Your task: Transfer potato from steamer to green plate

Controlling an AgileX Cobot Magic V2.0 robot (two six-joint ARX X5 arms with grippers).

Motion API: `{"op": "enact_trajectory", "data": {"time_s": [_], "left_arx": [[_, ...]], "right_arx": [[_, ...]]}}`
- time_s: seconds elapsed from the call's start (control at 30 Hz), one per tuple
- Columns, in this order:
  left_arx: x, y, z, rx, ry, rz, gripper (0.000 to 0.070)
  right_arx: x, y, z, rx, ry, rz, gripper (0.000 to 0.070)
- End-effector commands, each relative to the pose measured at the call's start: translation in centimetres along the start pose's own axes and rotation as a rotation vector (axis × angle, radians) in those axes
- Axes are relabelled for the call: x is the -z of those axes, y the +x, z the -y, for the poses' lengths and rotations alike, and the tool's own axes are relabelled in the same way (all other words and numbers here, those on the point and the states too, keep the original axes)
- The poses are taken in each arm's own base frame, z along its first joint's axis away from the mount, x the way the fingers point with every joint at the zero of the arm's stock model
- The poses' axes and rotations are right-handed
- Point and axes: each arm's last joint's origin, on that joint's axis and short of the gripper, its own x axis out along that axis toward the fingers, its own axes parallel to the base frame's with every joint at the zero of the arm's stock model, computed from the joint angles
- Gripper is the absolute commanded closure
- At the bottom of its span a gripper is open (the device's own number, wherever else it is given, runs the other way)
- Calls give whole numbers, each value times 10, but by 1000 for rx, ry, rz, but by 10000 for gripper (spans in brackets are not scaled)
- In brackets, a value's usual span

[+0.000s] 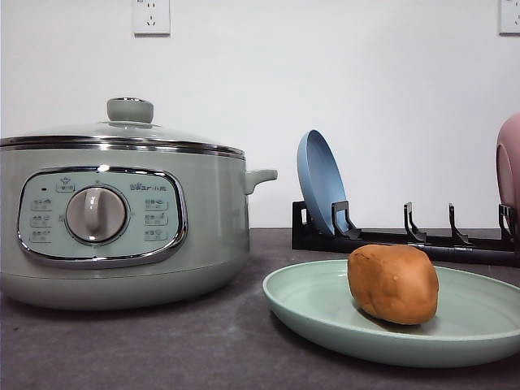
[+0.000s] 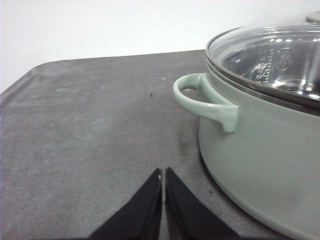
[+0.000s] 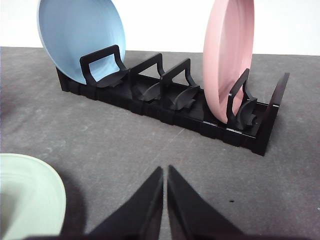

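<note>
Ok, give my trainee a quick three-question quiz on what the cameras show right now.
1. True or false: the potato lies on the green plate.
2. The steamer lid is: A) on, B) off, C) tilted against the rack.
3. Fill in: the rack holds a blue plate and a ____ plate.

Key: 1 true; 2 A; 3 pink.

The steamer [image 1: 122, 219] with its lid on blocks the left side of the tabletop [image 1: 203, 349], its side handle [image 2: 202, 100] sticking out. Behind the green plate [image 1: 325, 309], the black rack [image 3: 165, 105] holds the blue plate [image 3: 80, 35] and the pink plate [image 3: 227, 55] upright, with free slots between them. Bare tabletop lies between the green plate and the rack, and beside the steamer's handle.
</note>
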Motion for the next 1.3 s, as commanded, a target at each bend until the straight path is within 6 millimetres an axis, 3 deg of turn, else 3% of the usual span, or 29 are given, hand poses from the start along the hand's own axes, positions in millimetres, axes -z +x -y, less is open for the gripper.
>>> {"op": "enact_trajectory", "data": {"time_s": [0.0,1.27], "left_arx": [[7,2,0,-1,-4,-26,698],[7,2,0,-1,-4,-26,698]], "right_arx": [[1,0,0,2,10,0,700],[1,0,0,2,10,0,700]]}}
